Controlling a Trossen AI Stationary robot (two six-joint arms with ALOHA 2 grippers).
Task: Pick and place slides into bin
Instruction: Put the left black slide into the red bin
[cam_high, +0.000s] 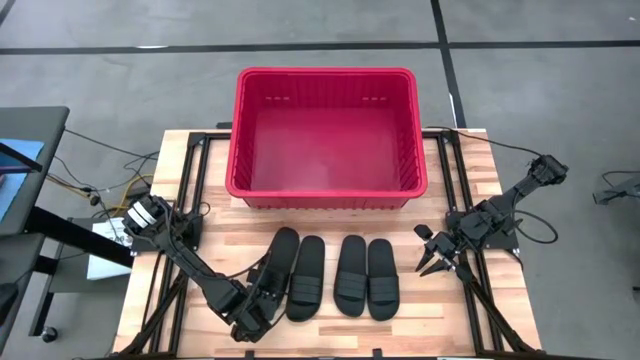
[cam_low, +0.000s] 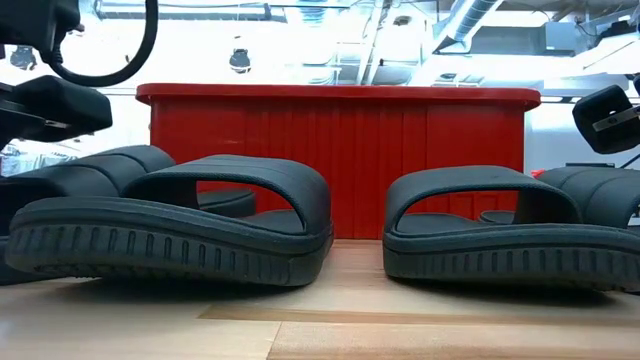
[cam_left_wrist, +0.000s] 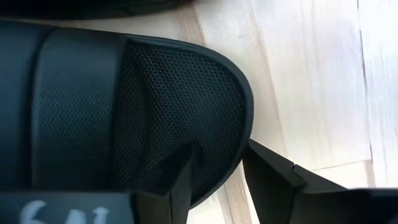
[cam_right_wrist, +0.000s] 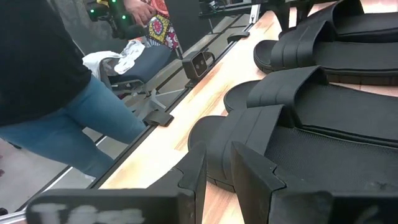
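Note:
Four black slides lie side by side, soles down, on the wooden table: the leftmost slide (cam_high: 282, 258), the second (cam_high: 307, 277), the third (cam_high: 351, 275) and the rightmost (cam_high: 382, 278). The red bin (cam_high: 322, 72) stands behind them. My left gripper (cam_high: 266, 296) is open at the near end of the leftmost slide (cam_left_wrist: 124, 106). One finger (cam_left_wrist: 177, 180) stands over the footbed, and the other (cam_left_wrist: 273, 180) stands outside the rim. My right gripper (cam_high: 434, 266) is open by a narrow gap and empty, to the right of the rightmost slide (cam_right_wrist: 323, 124). My left gripper stands astride the side rim (cam_left_wrist: 239, 155) of the leftmost slide's near end, coming low from the table's near left. I cannot tell whether either finger touches it. The slide lies flat on the table.
Black rails run along the table's left (cam_high: 190, 200) and right (cam_high: 450, 190) sides. A person in jeans (cam_right_wrist: 68, 118) stands beyond the table's edge. In the low view, two slides (cam_low: 180, 220) (cam_low: 500, 230) lie in front of the bin (cam_low: 340, 150).

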